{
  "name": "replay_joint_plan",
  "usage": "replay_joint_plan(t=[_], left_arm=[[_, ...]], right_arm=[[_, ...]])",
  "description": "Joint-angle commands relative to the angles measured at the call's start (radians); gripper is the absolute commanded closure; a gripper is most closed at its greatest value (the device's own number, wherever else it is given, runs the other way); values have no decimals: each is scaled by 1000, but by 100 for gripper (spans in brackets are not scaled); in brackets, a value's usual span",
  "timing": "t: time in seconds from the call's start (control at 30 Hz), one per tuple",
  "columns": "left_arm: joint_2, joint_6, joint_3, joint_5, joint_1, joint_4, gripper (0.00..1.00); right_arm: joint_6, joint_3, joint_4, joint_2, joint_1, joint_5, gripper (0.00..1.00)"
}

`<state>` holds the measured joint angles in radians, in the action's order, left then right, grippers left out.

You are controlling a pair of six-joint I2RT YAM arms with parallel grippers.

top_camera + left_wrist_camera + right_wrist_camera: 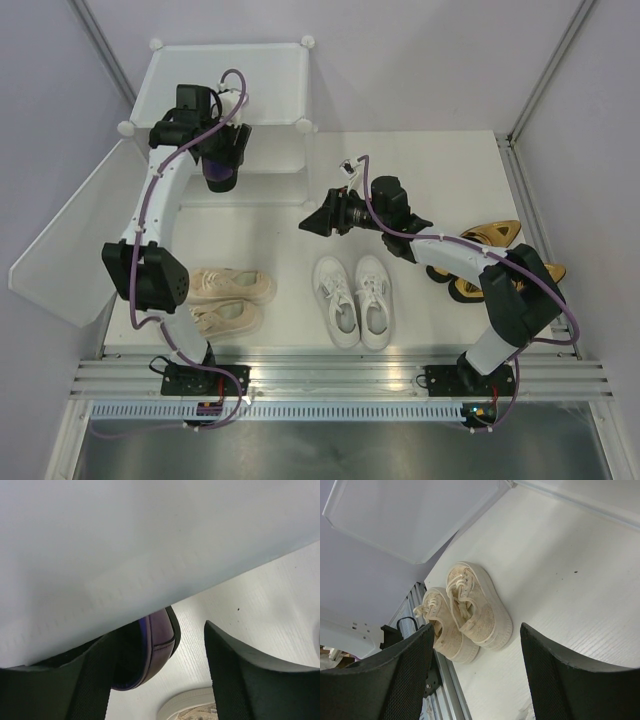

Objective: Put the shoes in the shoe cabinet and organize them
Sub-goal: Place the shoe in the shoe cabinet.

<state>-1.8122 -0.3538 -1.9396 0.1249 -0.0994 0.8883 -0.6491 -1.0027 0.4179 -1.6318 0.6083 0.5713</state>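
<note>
The purple loafer [160,647] is at the mouth of the cabinet [225,85], high up, tucked under one of its white panels. It sits between the fingers of my left gripper [161,629], snug beside one finger, with bare white surface showing between it and the other. So that gripper is spread, not pinching the shoe.

I only get one rounded end of the loafer, so I can't really call its long axis. My guess is it points in under the panel. The shoe is dead ahead of the fingers and the panel is right overhead, so I'd back straight out toward the base rather than lift.

The top camera shows the door [70,250] swung open to the left, but the gripper hides most of the loafer. Only the wrist view shows that gap. Neither shows a second loafer.

My right gripper [477,627] hangs over mid-table, fingers spread on nothing. Its camera looks at the beige sneakers [470,610], which lie crosswise near the left arm's base. The white sneakers [352,300] sit between the arms, and the gold heels [495,255] are by the right elbow.
</note>
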Motion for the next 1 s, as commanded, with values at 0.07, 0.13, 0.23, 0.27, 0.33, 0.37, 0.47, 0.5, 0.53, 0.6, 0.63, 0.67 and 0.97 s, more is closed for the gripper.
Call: replay_joint_plan(t=[0.07, 0.13, 0.23, 0.27, 0.33, 0.37, 0.47, 0.5, 0.53, 0.6, 0.63, 0.67, 0.97], left_arm=[[36, 47, -9, -27, 33, -213, 23], [54, 59, -6, -28, 33, -218, 22], [83, 81, 14, -31, 33, -238, 21], [94, 91, 34, -31, 33, -247, 21], [122, 104, 62, -34, 33, -282, 20], [131, 113, 88, -31, 33, -293, 20], [165, 131, 128, -34, 33, -325, 20], [174, 134, 140, -36, 33, -347, 20], [197, 150, 154, -37, 33, -357, 20], [223, 167, 203, -38, 33, -383, 20], [240, 202, 220, -30, 33, -406, 19], [273, 222, 263, -16, 33, -414, 19], [524, 470, 666, -50, 33, -572, 12]], right_arm=[[17, -5, 42, 10, -4, 13, 26], [19, -5, 42, 10, -4, 13, 26], [25, -8, 38, 13, -4, 9, 26], [26, -8, 36, 13, -4, 9, 26], [25, -8, 36, 15, -2, 9, 26], [28, -7, 35, 15, -4, 9, 26], [29, -7, 32, 18, -5, 7, 26], [28, -5, 32, 21, -5, 7, 26], [28, -5, 32, 21, -4, 7, 26], [29, -5, 32, 27, -4, 7, 26], [29, -4, 30, 27, -4, 6, 26], [29, -4, 30, 29, -5, 6, 26], [31, 18, 38, 50, -4, 4, 26]])
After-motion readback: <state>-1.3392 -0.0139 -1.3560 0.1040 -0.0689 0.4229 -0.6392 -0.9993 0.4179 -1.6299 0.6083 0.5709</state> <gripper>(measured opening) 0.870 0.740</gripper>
